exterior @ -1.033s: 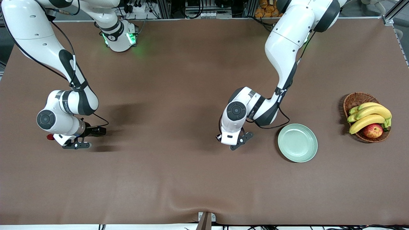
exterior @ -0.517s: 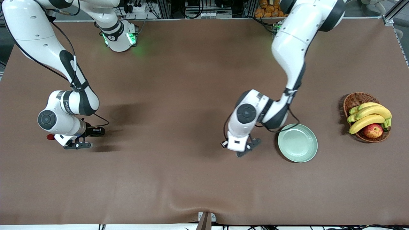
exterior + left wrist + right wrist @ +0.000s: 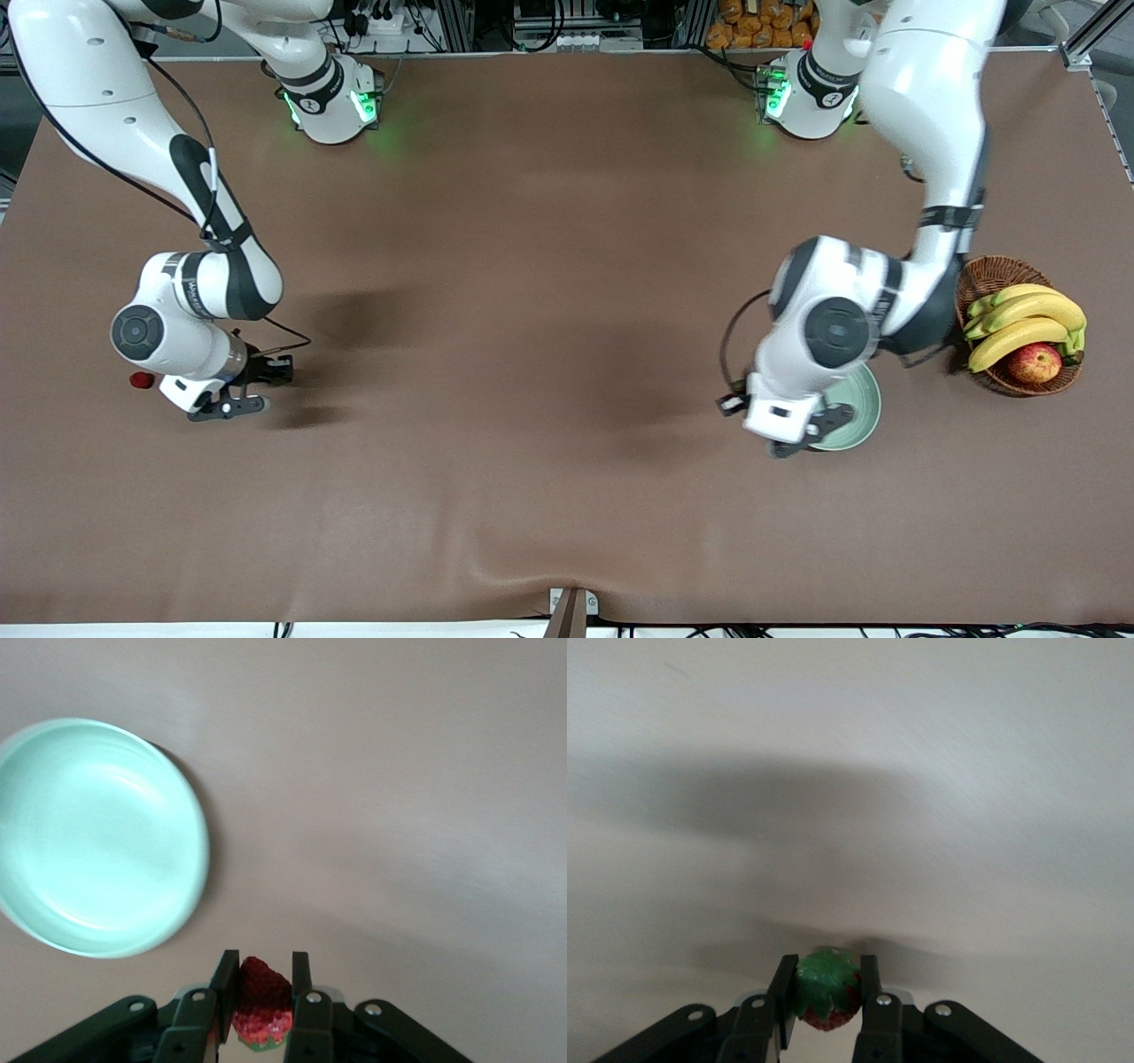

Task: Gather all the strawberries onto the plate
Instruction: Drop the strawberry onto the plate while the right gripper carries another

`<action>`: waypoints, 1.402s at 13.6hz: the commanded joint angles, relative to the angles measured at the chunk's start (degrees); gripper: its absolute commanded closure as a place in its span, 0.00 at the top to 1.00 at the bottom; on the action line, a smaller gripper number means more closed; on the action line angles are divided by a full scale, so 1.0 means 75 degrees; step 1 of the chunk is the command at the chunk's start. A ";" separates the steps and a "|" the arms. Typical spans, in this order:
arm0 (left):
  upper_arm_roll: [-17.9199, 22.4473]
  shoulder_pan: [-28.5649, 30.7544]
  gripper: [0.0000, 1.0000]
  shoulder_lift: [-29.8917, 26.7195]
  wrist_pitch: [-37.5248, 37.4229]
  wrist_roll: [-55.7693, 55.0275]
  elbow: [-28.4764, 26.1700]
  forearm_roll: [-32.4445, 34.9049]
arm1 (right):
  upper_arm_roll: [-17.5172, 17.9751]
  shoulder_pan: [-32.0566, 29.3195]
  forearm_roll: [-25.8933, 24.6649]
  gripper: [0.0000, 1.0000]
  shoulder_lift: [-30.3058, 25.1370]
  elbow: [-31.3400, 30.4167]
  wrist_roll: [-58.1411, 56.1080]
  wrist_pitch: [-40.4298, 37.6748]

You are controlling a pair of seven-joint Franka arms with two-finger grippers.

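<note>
Your left hand (image 3: pixel 260 1003) is clamped on a strawberry (image 3: pixel 260 997) in the air just short of the plate (image 3: pixel 864 403). Your right hand (image 3: pixel 824 997), low at its own end of the counter (image 3: pixel 532 266), pinches a green-capped strawberry (image 3: pixel 824 988), and a third berry (image 3: pixel 140 380) lies just beside it.

The right claw (image 3: pixel 825 992) has its two dark fingers (image 3: pixel 782 992) pressed against a small red strawberry (image 3: pixel 825 997), one on each side. The berry's green leafy cap faces the camera. Past the berry lies bare, pale worktop (image 3: pixel 921 771), with a broad soft shadow across it.
</note>
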 commanded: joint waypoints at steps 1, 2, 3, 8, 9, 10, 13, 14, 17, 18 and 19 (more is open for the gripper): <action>-0.0083 0.0652 0.00 -0.0375 -0.0026 0.0872 -0.0914 0.0194 | 0.0702 -0.0036 0.0446 0.00 -0.0072 0.0436 -0.0050 -0.0046; -0.0071 0.0805 0.00 -0.0316 0.0055 0.0991 -0.1009 0.0207 | 0.0878 0.0080 0.0774 0.00 -0.0025 0.0670 -0.0050 -0.0046; -0.0048 0.0957 0.00 -0.0142 0.0114 0.1085 -0.1022 0.0346 | 0.0880 0.0383 0.1114 0.00 0.0138 0.0951 0.0031 -0.0046; -0.0036 0.1287 0.00 0.0562 0.1074 0.1168 -0.1057 0.0675 | 0.0880 0.1848 0.1692 0.00 0.0889 0.1995 0.1983 -0.0058; -0.0036 0.1368 0.18 0.0586 0.1087 0.1249 -0.1057 0.0722 | 0.0880 0.2117 0.1703 0.00 0.1017 0.2089 0.2580 -0.0035; -0.0036 0.1427 0.93 0.0575 0.1087 0.1412 -0.1057 0.0792 | 0.0880 0.2422 0.1703 0.00 0.1158 0.2195 0.3120 0.0024; -0.0036 0.1486 1.00 0.0365 0.1005 0.1847 -0.1011 0.0781 | 0.0880 0.3102 0.1738 0.00 0.1416 0.2721 0.4551 0.0024; -0.0036 0.1486 1.00 0.0190 0.0935 0.1882 -0.0975 0.0781 | 0.0880 0.3313 0.1727 0.00 0.1498 0.2885 0.4915 0.0024; -0.0071 0.1405 1.00 -0.0361 0.0386 0.1883 -0.0917 0.0793 | 0.0880 0.4098 0.1704 0.00 0.1837 0.3471 0.5574 0.0059; -0.0094 0.1404 1.00 -0.0421 0.0372 0.1883 -0.0835 0.0781 | 0.0880 0.4298 0.1703 0.00 0.1990 0.3682 0.5656 0.0129; -0.0106 0.1381 1.00 -0.0479 0.0302 0.1871 -0.0753 0.0781 | 0.0880 0.4462 0.1703 0.00 0.2119 0.3800 0.5738 0.0315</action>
